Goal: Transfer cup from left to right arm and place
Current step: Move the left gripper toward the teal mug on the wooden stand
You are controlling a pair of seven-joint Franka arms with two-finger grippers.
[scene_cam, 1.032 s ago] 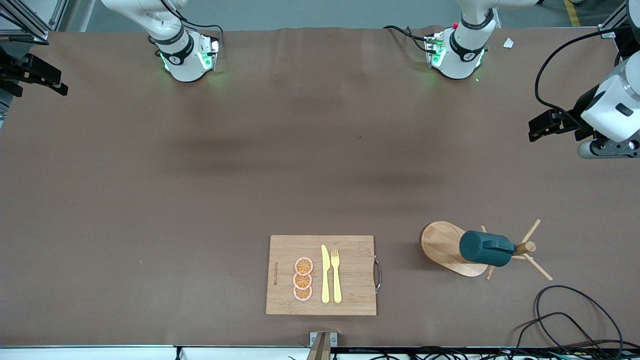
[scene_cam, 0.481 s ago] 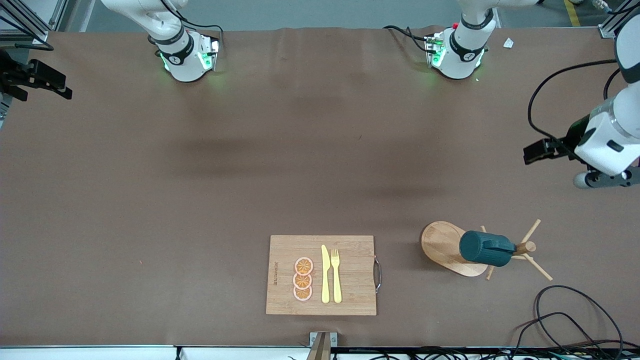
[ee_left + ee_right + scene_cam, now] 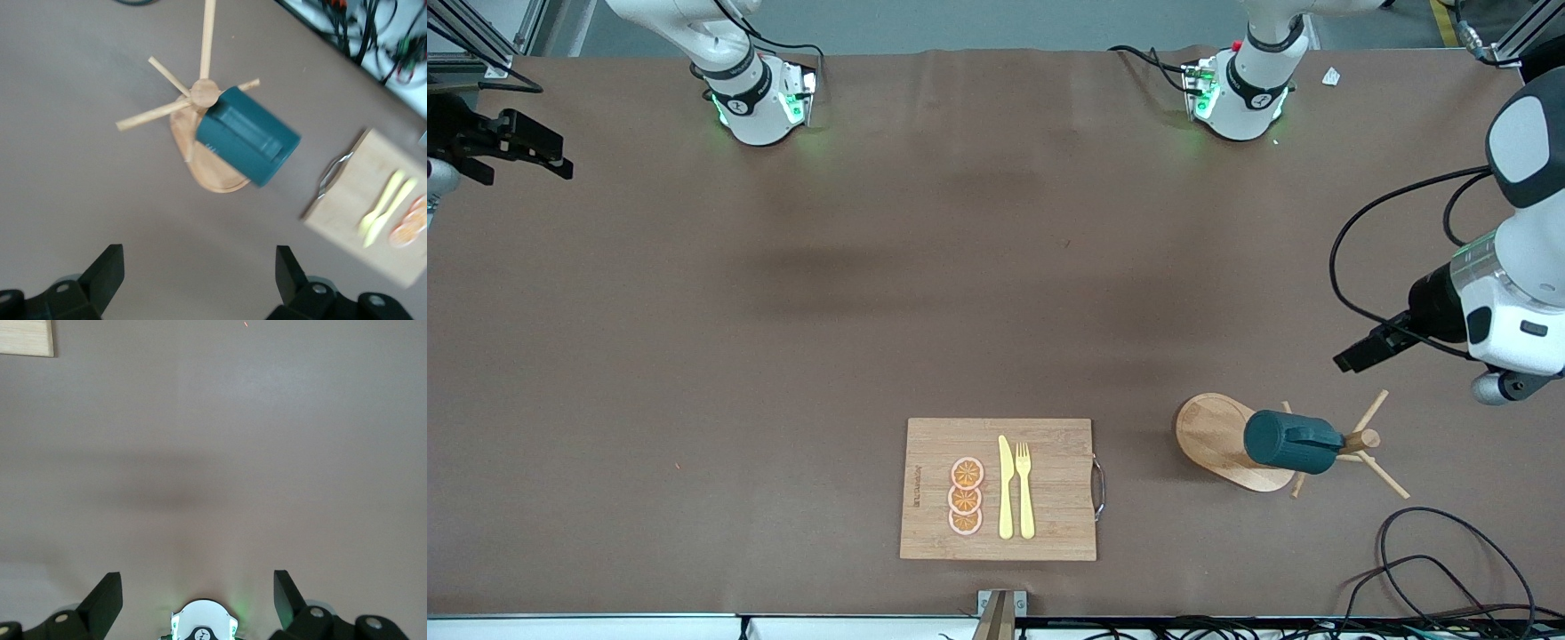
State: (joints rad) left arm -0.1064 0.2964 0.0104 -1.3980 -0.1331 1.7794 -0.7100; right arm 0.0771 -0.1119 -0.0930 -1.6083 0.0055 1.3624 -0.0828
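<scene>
The teal-green cup point(image 3: 1291, 442) hangs sideways on a peg of the wooden mug tree point(image 3: 1360, 439), its bottom over the tree's oval base, so it must slide off along the peg. The bamboo cutting board point(image 3: 1049, 533) sits at the cup's nine o'clock, toward the right arm's end. The left gripper point(image 3: 199, 280) hovers over bare table at the cup's one o'clock, fingers spread wide and empty. The right gripper point(image 3: 198, 599) waits over its table end, fingers wide apart, holding nothing.
</scene>
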